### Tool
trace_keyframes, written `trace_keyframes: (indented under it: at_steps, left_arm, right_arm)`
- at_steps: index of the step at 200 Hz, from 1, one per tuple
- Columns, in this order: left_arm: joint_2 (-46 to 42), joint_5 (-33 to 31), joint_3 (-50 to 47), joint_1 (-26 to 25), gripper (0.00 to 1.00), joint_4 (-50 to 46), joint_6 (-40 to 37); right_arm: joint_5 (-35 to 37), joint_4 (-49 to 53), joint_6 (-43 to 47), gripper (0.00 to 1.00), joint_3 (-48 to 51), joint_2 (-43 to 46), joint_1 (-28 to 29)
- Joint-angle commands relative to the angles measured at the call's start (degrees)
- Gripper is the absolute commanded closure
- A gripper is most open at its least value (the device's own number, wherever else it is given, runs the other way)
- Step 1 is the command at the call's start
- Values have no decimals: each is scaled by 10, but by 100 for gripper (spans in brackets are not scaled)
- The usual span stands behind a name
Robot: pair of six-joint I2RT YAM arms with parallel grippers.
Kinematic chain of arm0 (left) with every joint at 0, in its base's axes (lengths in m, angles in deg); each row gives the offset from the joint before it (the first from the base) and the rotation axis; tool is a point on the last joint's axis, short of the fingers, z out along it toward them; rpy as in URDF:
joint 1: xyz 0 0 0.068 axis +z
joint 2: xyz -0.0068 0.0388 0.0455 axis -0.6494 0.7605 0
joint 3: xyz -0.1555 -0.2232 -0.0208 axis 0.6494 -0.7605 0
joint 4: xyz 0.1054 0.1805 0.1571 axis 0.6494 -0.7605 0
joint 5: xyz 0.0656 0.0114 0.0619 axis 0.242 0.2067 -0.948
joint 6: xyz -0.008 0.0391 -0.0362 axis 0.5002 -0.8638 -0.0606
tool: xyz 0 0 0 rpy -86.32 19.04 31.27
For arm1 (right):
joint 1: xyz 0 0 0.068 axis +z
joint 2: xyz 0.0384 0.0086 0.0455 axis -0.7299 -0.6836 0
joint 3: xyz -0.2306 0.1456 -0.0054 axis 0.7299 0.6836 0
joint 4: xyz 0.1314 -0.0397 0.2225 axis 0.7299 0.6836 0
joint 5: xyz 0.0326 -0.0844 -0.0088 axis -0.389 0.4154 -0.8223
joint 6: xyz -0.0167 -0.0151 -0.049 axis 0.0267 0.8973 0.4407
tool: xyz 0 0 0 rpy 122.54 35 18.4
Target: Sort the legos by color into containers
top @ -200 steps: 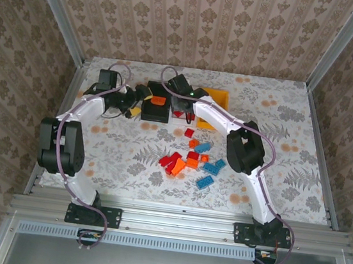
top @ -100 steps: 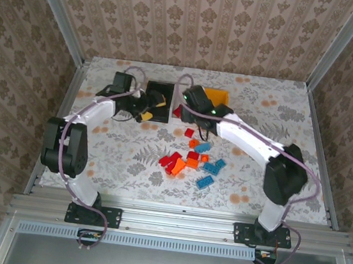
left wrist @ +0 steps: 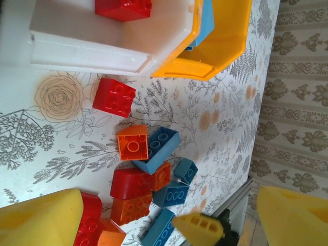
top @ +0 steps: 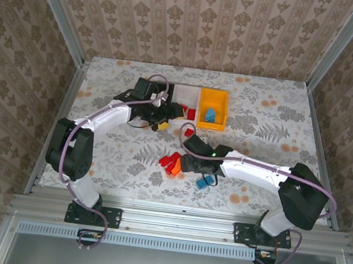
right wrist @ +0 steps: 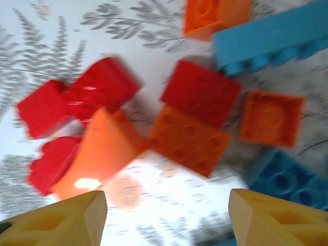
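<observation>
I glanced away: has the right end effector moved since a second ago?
Yes. The right end effector has come down the picture, away from the yellow bin, to over the loose bricks.

high rear overview; two close wrist views onto the same legos (top: pixel 170 163)

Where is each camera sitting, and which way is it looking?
Top external: above and behind the arm bases, looking down on the table; left arm and right arm show, left gripper by the white bin, right gripper over the lego pile.
Left wrist: on the left arm, looking past the white bin and yellow bin to the pile; its yellow fingers show.
Right wrist: close above the pile; its yellow fingers show at the bottom.
Shared: all three see the pile.
</observation>
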State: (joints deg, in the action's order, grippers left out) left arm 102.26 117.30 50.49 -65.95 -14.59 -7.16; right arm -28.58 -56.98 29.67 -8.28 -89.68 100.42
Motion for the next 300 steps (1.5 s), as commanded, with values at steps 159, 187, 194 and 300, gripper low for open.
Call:
trace_keyframes:
  at_steps: [159,187,194,300]
  left_arm:
    - [-5,-7,16,17,11,-14,-22]
    - [-4,-6,17,17,11,-14,-22]
    - [-4,-6,16,17,11,-14,-20]
    - [-4,-11,19,19,11,-16,-27]
  right_arm:
    - [92,-62,-171,60,-2,-99,43]
    - [92,-44,-170,61,16,-84,41]
    - [88,-43,-169,62,25,-76,41]
    - [79,-1,-93,49,8,-27,36]
